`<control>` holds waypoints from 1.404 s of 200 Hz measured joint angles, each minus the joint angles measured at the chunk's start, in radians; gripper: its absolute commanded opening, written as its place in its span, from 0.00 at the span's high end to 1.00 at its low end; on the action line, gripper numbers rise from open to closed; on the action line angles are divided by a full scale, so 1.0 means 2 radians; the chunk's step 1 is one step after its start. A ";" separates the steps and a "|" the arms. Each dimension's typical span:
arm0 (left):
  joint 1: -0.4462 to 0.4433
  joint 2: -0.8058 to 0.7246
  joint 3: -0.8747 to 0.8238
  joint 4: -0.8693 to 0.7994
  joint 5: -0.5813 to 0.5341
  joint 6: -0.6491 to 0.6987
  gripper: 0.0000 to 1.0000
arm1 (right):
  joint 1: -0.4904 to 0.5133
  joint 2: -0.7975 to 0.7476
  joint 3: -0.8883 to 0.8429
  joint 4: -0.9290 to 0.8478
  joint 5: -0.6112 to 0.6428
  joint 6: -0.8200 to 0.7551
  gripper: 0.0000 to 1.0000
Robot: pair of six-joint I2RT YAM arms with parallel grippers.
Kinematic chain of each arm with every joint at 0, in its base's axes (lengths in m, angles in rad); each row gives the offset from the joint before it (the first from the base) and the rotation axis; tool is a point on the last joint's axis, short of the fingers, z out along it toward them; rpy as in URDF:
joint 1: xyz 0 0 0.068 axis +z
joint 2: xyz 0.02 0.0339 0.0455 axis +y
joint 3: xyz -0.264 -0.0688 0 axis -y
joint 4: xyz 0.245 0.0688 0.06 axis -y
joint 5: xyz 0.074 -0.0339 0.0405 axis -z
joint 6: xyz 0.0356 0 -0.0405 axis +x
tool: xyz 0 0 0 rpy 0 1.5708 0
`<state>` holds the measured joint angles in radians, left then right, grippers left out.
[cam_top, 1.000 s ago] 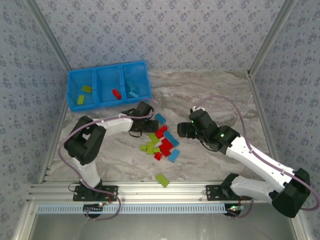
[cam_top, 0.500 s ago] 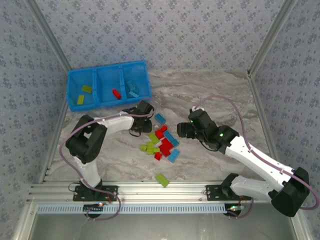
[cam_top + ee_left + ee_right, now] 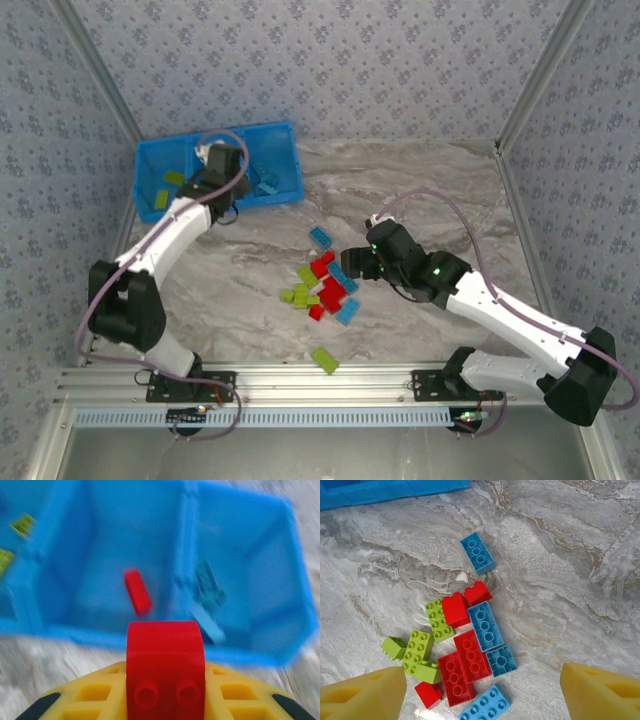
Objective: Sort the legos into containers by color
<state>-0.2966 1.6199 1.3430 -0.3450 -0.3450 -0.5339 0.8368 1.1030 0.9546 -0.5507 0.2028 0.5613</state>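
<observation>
My left gripper [image 3: 222, 165] hangs over the blue bin [image 3: 283, 130], shut on a red brick [image 3: 165, 665] held between its yellow fingers [image 3: 95, 700]. In the left wrist view the bin's middle compartment [image 3: 100, 545] lies ahead with one red brick [image 3: 137, 592] in it. The right compartment holds light blue bricks [image 3: 207, 600] and the left one green bricks [image 3: 10, 540]. My right gripper [image 3: 480, 690] stands open above the pile of red, blue and green bricks [image 3: 470, 645] on the table, with nothing between its fingers. In the top view it [image 3: 352, 262] sits at the pile's [image 3: 322, 285] right edge.
A single light blue brick [image 3: 477, 553] lies apart, just behind the pile. A lone green brick [image 3: 324, 359] rests near the front rail [image 3: 300, 382]. Patterned walls close in the marble table [image 3: 450, 190] on three sides.
My left arm has swung from the pile back to the bin, carrying a red brick. My right gripper has shifted slightly left toward the pile.
</observation>
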 measured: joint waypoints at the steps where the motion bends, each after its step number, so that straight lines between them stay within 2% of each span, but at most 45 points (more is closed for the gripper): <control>1: 0.002 0.003 0.002 0.001 0.000 0.001 0.72 | 0.000 0.000 0.000 0.000 0.000 0.000 0.17; 30: 0.060 0.121 0.100 0.000 0.023 0.013 0.62 | 0.001 0.000 0.000 0.000 0.000 0.000 0.17; 49: 0.076 0.175 0.140 -0.005 0.047 0.026 0.44 | 0.001 0.000 0.000 0.000 0.001 0.000 0.17; 61: 0.080 0.187 0.150 -0.014 0.057 0.030 0.40 | 0.001 0.000 0.000 0.000 0.002 0.000 0.16; 94: 0.077 0.168 0.148 -0.026 0.086 0.039 0.38 | 0.001 0.010 0.000 0.001 0.002 0.000 0.14; 115: 0.069 0.097 0.103 -0.027 0.104 0.039 0.38 | -0.002 0.035 0.000 0.010 -0.004 -0.003 0.14; 135: 0.046 -0.011 0.043 -0.034 0.121 0.039 0.38 | -0.010 0.086 0.014 0.013 -0.016 -0.016 0.15; 156: -0.014 -0.143 -0.031 -0.037 0.131 0.047 0.38 | -0.021 0.167 0.052 0.023 -0.023 -0.037 0.17; 179: -0.097 -0.261 -0.107 -0.050 0.150 0.065 0.35 | -0.034 0.259 0.105 0.037 -0.035 -0.066 0.25; 220: -0.183 -0.351 -0.192 -0.123 0.159 0.075 0.28 | -0.054 0.422 0.230 0.053 -0.042 -0.110 0.30; 234: -0.200 -0.369 -0.214 -0.150 0.153 0.070 0.25 | -0.061 0.469 0.266 0.053 -0.039 -0.123 0.37; 255: -0.210 -0.395 -0.239 -0.177 0.150 0.060 0.21 | -0.076 0.521 0.303 0.051 -0.043 -0.135 0.55; 281: -0.210 -0.414 -0.255 -0.192 0.143 0.047 0.12 | -0.086 0.531 0.322 0.044 -0.047 -0.150 0.74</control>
<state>-0.7170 0.7914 0.8322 -0.7300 -0.0586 -0.4393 0.6647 2.1647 1.5986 -0.4633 0.1078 0.2615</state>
